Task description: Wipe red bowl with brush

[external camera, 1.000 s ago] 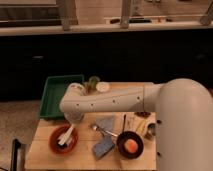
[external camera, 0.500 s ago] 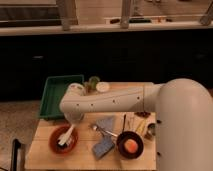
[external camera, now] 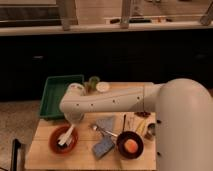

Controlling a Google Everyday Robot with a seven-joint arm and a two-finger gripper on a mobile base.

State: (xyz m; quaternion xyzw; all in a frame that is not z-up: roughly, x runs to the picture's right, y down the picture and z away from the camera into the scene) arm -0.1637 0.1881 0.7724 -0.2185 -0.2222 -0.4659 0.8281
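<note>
The red bowl (external camera: 56, 146) sits at the front left of the wooden table (external camera: 45, 159). Inside it the brush (external camera: 66, 136) lies tilted, its white handle rising toward the bowl's right rim. My gripper (external camera: 73, 123) hangs from the white arm just above that rim, shut on the upper end of the handle. The brush's dark head is down in the bowl and hard to make out.
A green tray (external camera: 55, 92) stands behind the bowl. A black pan holding an orange ball (external camera: 130, 145), a blue sponge (external camera: 103, 148), a thin metal utensil (external camera: 101, 131) and a grey cloth (external camera: 106, 122) lie to the right. A green cup (external camera: 93, 82) and white lid (external camera: 103, 87) are at the back.
</note>
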